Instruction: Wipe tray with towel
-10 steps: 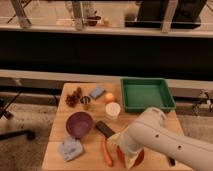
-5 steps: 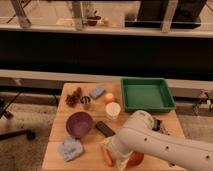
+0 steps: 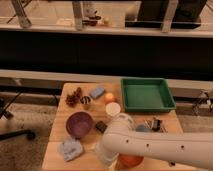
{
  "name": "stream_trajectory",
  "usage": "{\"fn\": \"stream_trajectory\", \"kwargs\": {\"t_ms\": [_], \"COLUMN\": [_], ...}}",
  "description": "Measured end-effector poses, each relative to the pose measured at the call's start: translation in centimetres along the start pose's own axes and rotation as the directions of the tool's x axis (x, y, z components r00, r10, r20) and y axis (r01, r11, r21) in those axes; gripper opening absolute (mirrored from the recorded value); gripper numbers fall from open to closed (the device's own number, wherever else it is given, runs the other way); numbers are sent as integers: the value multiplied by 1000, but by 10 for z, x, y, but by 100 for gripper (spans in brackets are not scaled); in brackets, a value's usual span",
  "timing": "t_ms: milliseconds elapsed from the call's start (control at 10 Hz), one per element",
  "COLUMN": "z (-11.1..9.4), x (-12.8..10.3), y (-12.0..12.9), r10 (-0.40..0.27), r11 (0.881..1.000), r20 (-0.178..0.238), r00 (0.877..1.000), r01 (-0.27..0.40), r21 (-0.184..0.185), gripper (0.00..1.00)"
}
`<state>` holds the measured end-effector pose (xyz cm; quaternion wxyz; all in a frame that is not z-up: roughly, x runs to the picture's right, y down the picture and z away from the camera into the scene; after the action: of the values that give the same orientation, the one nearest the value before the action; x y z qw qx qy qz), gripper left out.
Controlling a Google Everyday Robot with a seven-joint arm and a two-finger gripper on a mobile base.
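Note:
The green tray [image 3: 146, 95] sits empty at the back right of the wooden table [image 3: 60, 117]. The crumpled grey-blue towel [image 3: 71, 148] lies at the front left of the table. My white arm [image 3: 160, 148] reaches in from the lower right across the table's front. My gripper [image 3: 106, 151] is at the arm's end, low over the front of the table, just right of the towel and apart from it. The arm hides most of an orange thing [image 3: 131, 160] beneath it.
A purple bowl [image 3: 79, 124] stands behind the towel. A white cup [image 3: 113, 109], an orange ball [image 3: 109, 97], a blue sponge [image 3: 97, 92], a red-brown cluster [image 3: 74, 97] and a small black block [image 3: 101, 126] fill the middle. Dark small items [image 3: 156, 124] lie front of the tray.
My arm has swung left along the table's front. Its end went from the middle toward the towel and now covers one of the orange things that showed before.

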<state>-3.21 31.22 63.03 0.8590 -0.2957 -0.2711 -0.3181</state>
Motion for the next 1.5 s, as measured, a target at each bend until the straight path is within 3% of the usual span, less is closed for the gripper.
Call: {"fn": "stream_trajectory", "kwargs": {"t_ms": [400, 800, 1200, 1500], "z": [17, 27, 34, 46], "x": [-24, -35, -27, -25], "y": [-19, -39, -62, -75], "r10": [-58, -58, -26, -10], "r11": [998, 997, 997, 997], "r20": [68, 102, 114, 114], "r00": [996, 993, 993, 993], "r01": [59, 53, 16, 1], "r21": [-12, 48, 80, 78], "gripper": [80, 80, 80, 80]}}
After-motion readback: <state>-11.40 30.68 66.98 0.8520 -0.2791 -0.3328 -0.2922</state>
